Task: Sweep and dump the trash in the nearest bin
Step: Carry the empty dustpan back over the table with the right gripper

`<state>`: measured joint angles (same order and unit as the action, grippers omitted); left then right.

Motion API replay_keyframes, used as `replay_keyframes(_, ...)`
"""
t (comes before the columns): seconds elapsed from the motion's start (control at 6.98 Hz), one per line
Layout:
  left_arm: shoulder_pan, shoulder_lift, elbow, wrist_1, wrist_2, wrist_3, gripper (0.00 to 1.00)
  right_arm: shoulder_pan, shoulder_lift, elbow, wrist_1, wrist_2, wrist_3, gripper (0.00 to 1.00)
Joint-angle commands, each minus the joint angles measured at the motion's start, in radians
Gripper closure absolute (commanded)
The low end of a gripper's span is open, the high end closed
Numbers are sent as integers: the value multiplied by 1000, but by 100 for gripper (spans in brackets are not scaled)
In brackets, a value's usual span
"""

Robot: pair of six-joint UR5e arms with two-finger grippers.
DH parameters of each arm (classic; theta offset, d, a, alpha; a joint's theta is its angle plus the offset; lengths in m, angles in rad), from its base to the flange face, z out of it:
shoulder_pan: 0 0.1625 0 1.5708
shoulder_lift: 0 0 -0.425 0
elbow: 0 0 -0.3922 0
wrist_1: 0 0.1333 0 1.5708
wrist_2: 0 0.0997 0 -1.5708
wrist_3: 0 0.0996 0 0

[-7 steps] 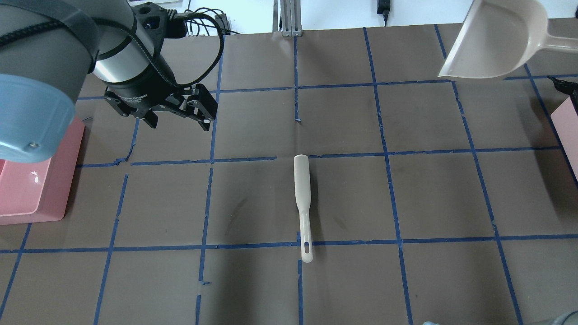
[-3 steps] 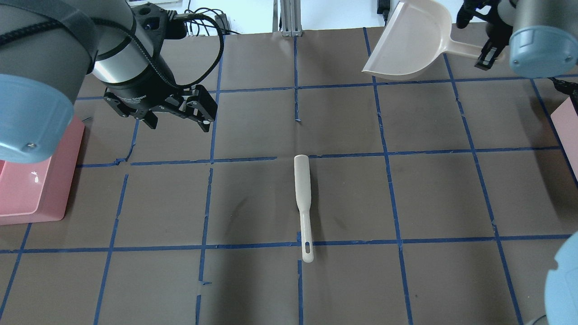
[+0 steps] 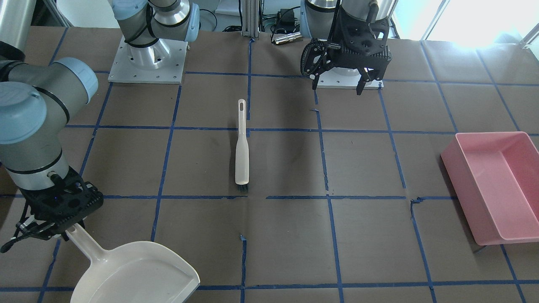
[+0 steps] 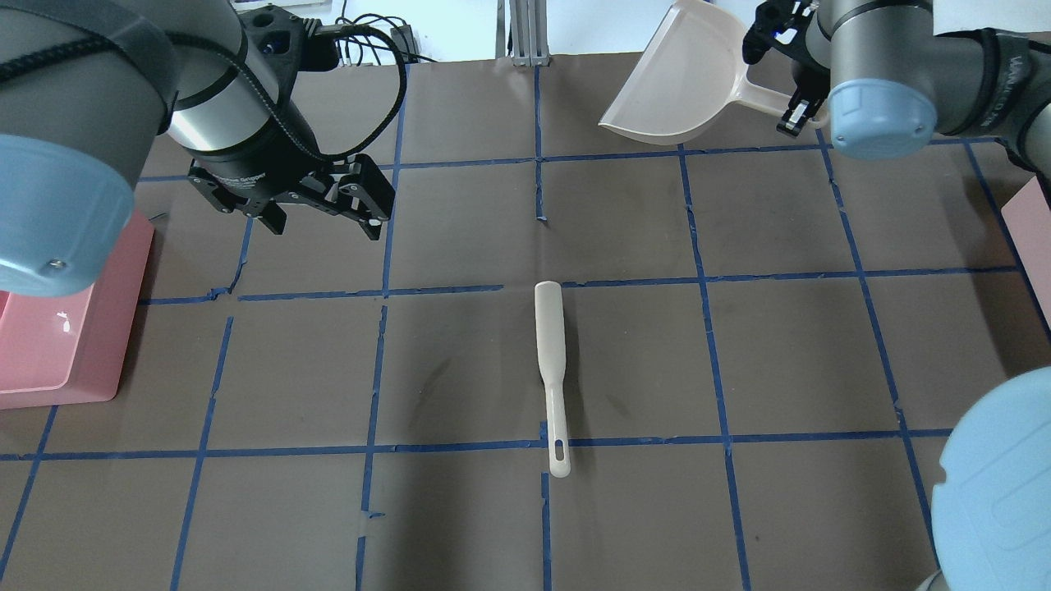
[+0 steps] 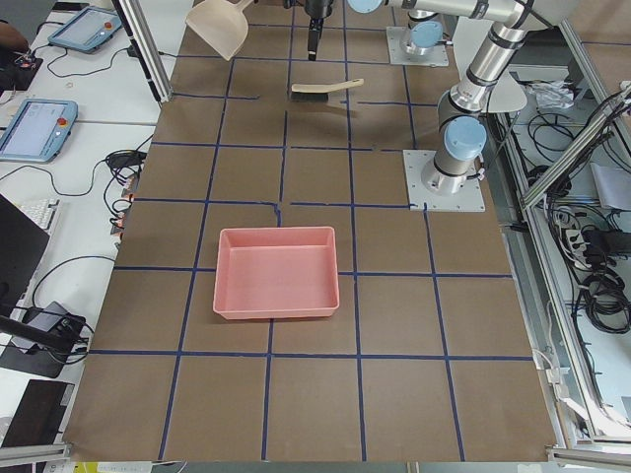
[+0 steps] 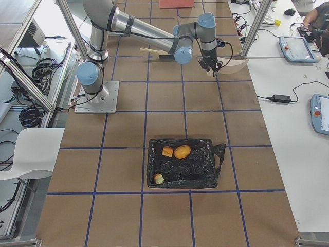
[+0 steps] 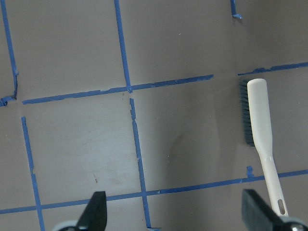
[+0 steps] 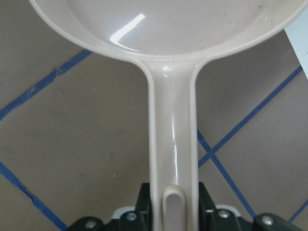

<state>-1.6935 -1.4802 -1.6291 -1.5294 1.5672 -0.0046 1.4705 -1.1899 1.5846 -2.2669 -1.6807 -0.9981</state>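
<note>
Over the last second the right arm has swung the beige dustpan (image 4: 686, 82) back in from the table's right edge. In the overhead view it has travelled leftward along the far side of the table (image 4: 788, 353), away from the bin (image 4: 1036, 238), a pale pink corner cut off at the right edge of that view. The pan's scoop looks empty, and no loose trash shows on the table. This suggests the dump is done and the pan is being returned.

In the right-side view, a black-lined container (image 6: 182, 163) at the robot's right end of the table holds orange and yellow lumps. Whether it is that same bin cannot be told.

The right gripper (image 8: 174, 202) is clamped narrowly on the end of the dustpan's handle, carrying the pan above the table with the scoop pointing away from the wrist.

The left gripper (image 4: 326, 222) hangs above the table with its jaws spread wide, holding and touching nothing. It has not moved.

The brush (image 4: 552, 361) lies flat near the table's middle, well apart from both grippers. A fully visible pink tub (image 4: 107, 328) sits on the robot's left.
</note>
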Motion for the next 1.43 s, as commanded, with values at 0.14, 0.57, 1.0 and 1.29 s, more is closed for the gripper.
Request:
replay_keyframes(0.14, 0, 0, 0, 0, -1, 0, 0, 79, 52, -9, -45, 12, 203, 96)
replay_keyframes(0.57, 0, 3, 5, 2, -3, 0, 0, 145, 75, -11, -40, 13, 450, 95)
replay_keyframes(1.0, 0, -2, 6, 2, -12, 0, 0, 273, 102, -12, 10, 91, 744, 95)
replay_keyframes(1.29, 0, -2, 3, 2, -10, 0, 0, 339, 86, -9, 46, 145, 818, 95)
